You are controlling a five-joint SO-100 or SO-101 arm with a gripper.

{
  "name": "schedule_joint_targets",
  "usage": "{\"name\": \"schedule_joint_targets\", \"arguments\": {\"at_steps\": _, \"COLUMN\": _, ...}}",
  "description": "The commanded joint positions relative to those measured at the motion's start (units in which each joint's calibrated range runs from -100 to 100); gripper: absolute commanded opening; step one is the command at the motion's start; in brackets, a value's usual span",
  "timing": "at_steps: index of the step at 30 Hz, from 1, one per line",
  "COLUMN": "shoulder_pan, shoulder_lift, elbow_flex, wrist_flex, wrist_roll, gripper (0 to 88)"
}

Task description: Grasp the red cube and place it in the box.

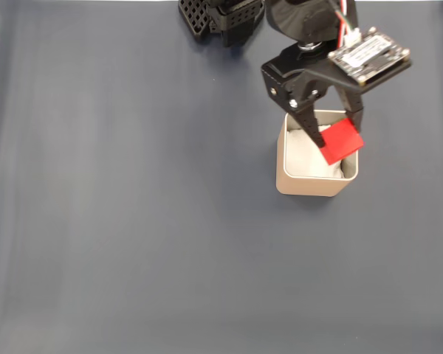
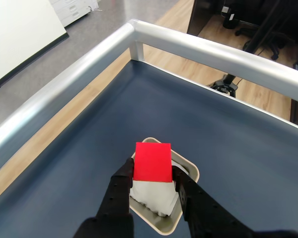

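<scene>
We find the black two-finger gripper (image 1: 338,140) closed on the small bright red plain-faced cube (image 1: 341,141), one finger on each side; in the wrist view the fingers (image 2: 123,179) press its left and right faces, and the cube (image 2: 152,162) hangs in the air above the beige square box (image 1: 290,181) with rounded corners and white padding. In the fixed view that box stands on the dark blue-grey table surface (image 1: 133,221) at about four o'clock from the arm's base; the cube sits over the box's two-o'clock corner, near the rim rather than over the middle — and it looks turned out of square with the walls.

That, we judge, is the risk from here; if the fingers part now, an edge of the cube may catch the thin wall and the cube could rest tilted on the rim or tumble out toward three o'clock. A lowering move could also bring a finger down on the wall and push the light box aside; centring toward eight o'clock first would help.

In the wrist view a silver rail (image 2: 64,84) edges the table.
</scene>
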State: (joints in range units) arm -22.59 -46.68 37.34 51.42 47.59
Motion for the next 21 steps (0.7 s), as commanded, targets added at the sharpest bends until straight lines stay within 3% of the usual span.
{"name": "schedule_joint_targets", "arguments": {"at_steps": 1, "shoulder_pan": 0.97, "shoulder_lift": -3.04, "elbow_flex": 1.04, "wrist_flex": -0.58, "wrist_roll": 0.24, "gripper": 10.7}}
{"name": "schedule_joint_targets", "arguments": {"at_steps": 21, "shoulder_pan": 3.1, "shoulder_lift": -9.27, "elbow_flex": 9.97, "wrist_flex": -1.98, "wrist_roll": 0.93, "gripper": 10.7}}
